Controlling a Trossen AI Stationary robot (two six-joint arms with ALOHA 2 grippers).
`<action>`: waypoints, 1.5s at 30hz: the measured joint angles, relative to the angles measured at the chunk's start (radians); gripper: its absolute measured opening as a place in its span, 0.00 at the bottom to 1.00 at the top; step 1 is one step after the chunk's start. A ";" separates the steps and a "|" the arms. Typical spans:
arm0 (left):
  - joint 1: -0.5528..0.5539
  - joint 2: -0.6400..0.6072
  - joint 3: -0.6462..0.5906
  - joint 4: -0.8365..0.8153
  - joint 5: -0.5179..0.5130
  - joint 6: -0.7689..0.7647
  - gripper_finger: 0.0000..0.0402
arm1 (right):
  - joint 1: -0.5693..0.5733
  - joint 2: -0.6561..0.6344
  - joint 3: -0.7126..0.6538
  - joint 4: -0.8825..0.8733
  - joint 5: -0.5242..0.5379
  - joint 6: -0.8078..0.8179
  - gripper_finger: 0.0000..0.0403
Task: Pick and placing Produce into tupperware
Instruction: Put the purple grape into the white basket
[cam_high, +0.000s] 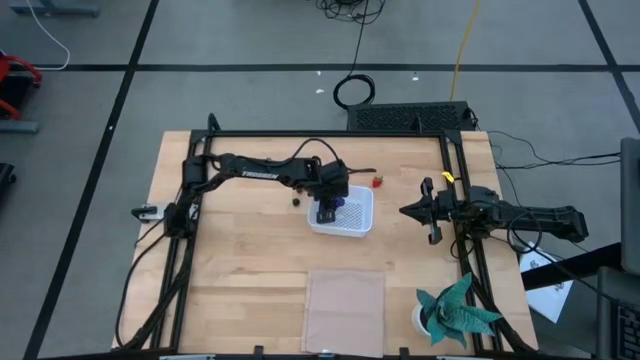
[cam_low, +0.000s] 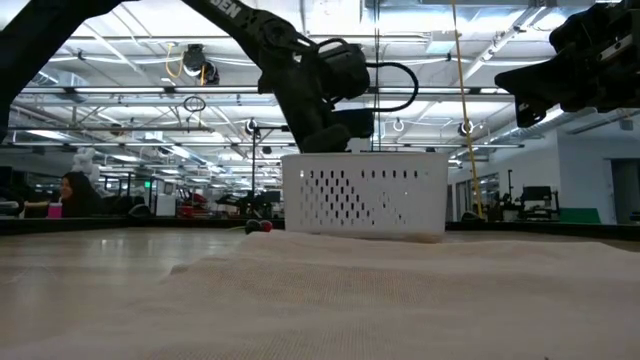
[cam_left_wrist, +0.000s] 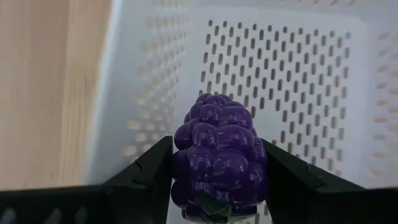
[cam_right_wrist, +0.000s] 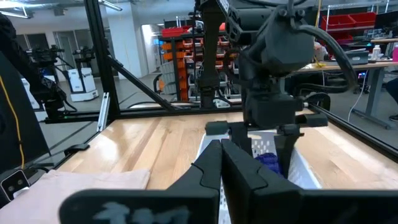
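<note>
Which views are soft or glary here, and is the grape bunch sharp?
Left wrist view: the grape bunch is sharp with glossy highlights between the left gripper fingers; the tub wall behind is washed out and soft. Low view: the near cloth is blurred, ceiling lights glare. High view: even light.

The wooden table (cam_high: 240, 260) carries the tupperware (cam_high: 355, 222), strawberry (cam_high: 377, 182), and pinkish-beige cloth (cam_high: 344, 310).

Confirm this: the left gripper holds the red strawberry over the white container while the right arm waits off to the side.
Not quite. The left gripper holds the purple grape bunch, not the strawberry, over the white container, as the left wrist view shows. The red strawberry lies on the table. The right gripper does wait aside.
</note>
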 joint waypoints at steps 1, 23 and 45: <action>0.000 0.001 0.000 -0.002 0.000 0.000 0.47 | 0.000 0.000 0.000 0.000 0.000 0.000 0.00; -0.061 0.001 0.000 0.003 -0.007 0.136 0.47 | 0.000 0.000 0.000 -0.005 0.000 0.000 0.00; -0.035 0.001 0.031 -0.103 0.017 -0.004 0.47 | 0.000 0.000 0.000 0.003 0.000 -0.001 0.00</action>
